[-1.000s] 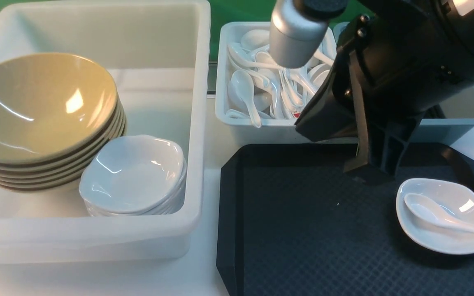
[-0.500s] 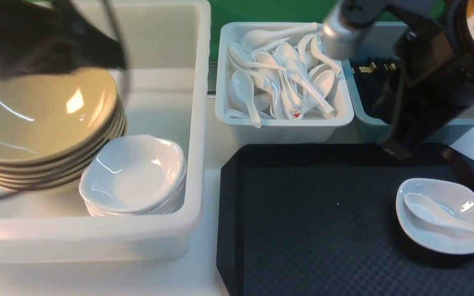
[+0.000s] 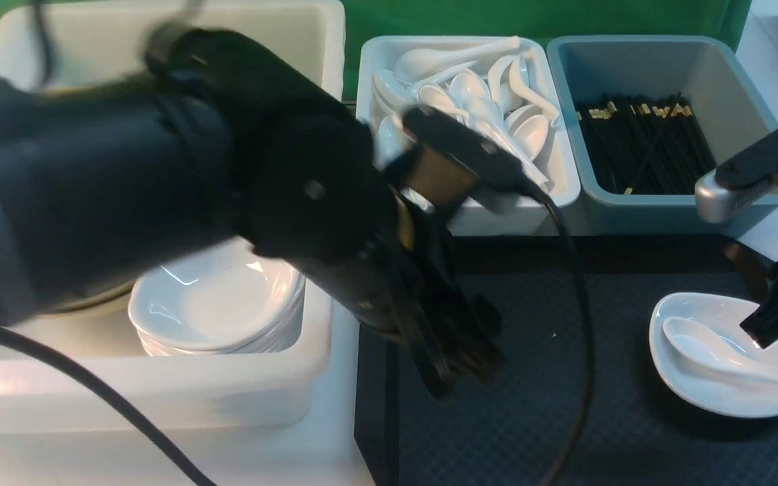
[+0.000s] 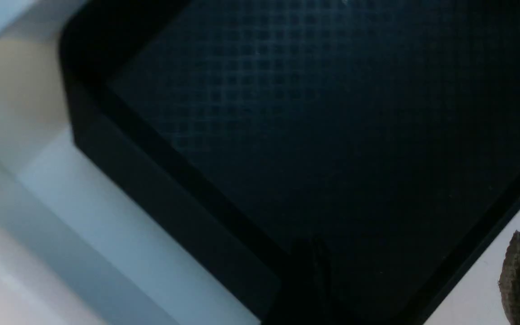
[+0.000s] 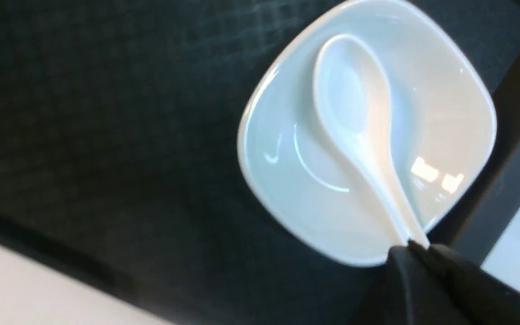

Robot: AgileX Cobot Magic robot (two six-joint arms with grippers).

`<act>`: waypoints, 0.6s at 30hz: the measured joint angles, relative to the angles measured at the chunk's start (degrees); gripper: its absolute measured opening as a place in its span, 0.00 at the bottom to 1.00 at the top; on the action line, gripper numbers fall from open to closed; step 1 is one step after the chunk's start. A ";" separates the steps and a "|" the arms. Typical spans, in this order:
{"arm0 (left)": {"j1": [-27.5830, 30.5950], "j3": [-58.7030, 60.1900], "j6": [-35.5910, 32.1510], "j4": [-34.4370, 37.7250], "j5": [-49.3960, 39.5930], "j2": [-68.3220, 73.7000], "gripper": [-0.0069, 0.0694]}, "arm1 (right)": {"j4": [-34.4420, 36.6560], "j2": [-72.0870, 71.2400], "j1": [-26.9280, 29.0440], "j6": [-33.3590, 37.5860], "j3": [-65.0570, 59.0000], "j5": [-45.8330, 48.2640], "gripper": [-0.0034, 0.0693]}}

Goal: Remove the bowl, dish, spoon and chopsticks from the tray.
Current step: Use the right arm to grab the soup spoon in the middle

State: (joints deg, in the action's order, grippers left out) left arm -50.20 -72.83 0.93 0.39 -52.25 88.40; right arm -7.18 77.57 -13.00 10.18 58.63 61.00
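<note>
A small white dish [image 3: 706, 388] [image 5: 296, 180] sits at the right end of the black tray [image 3: 564, 405] [image 4: 287, 113]. A white spoon [image 3: 713, 351] [image 5: 355, 104] lies in it, handle over the rim. My right gripper [image 3: 764, 331] [image 5: 415, 246] hovers just above the dish near the spoon's handle, fingers together and holding nothing. My left gripper [image 3: 460, 368] [image 4: 418, 289] is blurred over the tray's left corner, open and empty. Black chopsticks [image 3: 639, 142] lie in the grey-blue bin. The bowl is hidden behind my left arm.
A big white tub [image 3: 294, 391] at the left holds a stack of white dishes [image 3: 213, 304]. Behind the tray stand a white bin of spoons [image 3: 568, 196] and the grey-blue bin [image 3: 632, 47]. The left arm's cable [image 3: 578, 337] hangs over the tray.
My left arm has swung from over the tub down to the tray's left corner. My right arm has left the bins and come down over the dish at the right.
</note>
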 joint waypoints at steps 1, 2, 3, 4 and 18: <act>-1.13 0.00 -1.33 0.00 -0.23 0.97 0.70 | 0.49 0.85 0.57 1.24 -0.31 -0.91 0.22; -1.54 0.00 -2.40 0.23 -0.40 1.37 0.70 | 0.83 1.74 0.92 2.33 -0.33 -1.59 0.26; -1.83 0.00 -3.60 0.75 -0.48 1.72 0.69 | 1.08 2.79 1.06 3.56 -0.35 -2.34 0.32; -1.94 0.00 -4.63 1.40 -0.54 1.96 0.69 | 1.16 3.94 1.12 4.68 -0.40 -3.18 0.38; -1.88 1.39 -8.95 3.40 -1.56 2.17 0.69 | -4.56 25.14 2.99 4.54 3.16 -6.12 0.74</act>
State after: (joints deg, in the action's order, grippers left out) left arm -52.08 -71.44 -8.03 3.79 -53.81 90.57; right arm -11.73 102.71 -10.01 14.72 61.79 54.88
